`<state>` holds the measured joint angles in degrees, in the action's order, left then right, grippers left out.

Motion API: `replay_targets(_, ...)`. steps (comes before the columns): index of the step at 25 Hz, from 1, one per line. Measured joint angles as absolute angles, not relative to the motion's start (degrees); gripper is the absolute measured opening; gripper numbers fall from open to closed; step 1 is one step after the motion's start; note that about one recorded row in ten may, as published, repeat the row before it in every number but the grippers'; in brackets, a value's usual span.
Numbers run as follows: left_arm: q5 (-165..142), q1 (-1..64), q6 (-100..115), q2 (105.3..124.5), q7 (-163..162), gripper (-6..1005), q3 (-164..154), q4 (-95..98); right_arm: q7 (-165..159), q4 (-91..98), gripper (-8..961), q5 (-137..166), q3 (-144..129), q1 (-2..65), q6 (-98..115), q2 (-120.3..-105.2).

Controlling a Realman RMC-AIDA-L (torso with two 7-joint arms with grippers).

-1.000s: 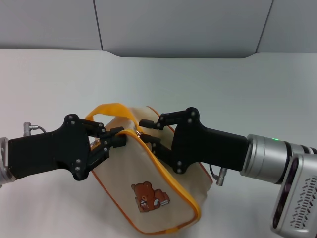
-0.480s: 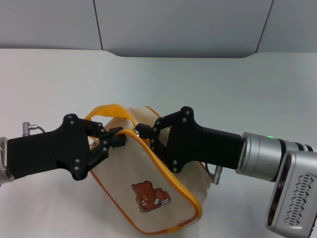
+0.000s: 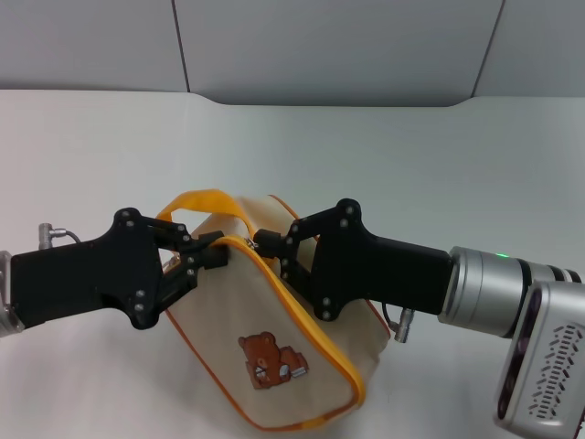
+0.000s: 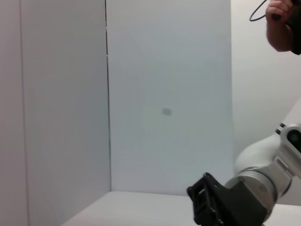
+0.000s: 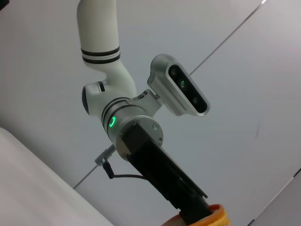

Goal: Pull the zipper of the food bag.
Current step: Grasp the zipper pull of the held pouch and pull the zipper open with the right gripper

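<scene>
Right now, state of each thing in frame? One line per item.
food bag: lying on the table, bear patch facing the head camera.
zipper: closed along the visible front edge; pull tab visible between the hands.
strap handle: arched up over the bag's far end.
left hand: shut on the bag's top corner.
right hand: at the zipper's top end, facing the left; it is shut.

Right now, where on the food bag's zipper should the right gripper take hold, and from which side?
Probably the small silver pull tab at the bag's upper corner, approached from the robot's right. The right gripper is there already, and the left gripper braces the food bag opposite.
</scene>
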<state>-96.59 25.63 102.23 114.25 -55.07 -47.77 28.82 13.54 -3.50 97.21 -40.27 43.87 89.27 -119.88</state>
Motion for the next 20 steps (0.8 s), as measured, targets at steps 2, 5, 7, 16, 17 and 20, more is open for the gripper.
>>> replay_targets(2,-96.6,25.5,102.2,114.21,-55.1,56,-47.0,28.8,13.5,-3.3,23,97.2,-40.3,43.5,89.4,-119.88)
replay_targets(5,-96.6,25.3,102.2,114.08,-55.0,56,-46.2,28.8,13.6,-2.5,28,97.3,-40.7,42.8,89.7,-119.89)
replay_targets(7,-96.6,25.3,102.2,114.02,-55.0,56,-46.2,28.8,13.6,-2.2,31,97.5,-41.2,42.5,89.8,-119.89)
replay_targets(16,-96.6,25.2,102.5,113.99,-55.0,57,-46.2,28.8,10.9,-2.1,47,97.8,-41.5,42.3,91.0,-119.88)
replay_targets(17,-96.6,25.2,102.5,113.99,-55.0,57,-46.2,28.8,10.2,-2.1,49,97.8,-41.6,42.2,91.3,-119.88)
replay_targets(20,-96.6,25.1,102.6,113.99,-55.0,57,-46.2,28.8,9.2,-1.9,54,97.8,-41.4,42.1,91.9,-119.83)
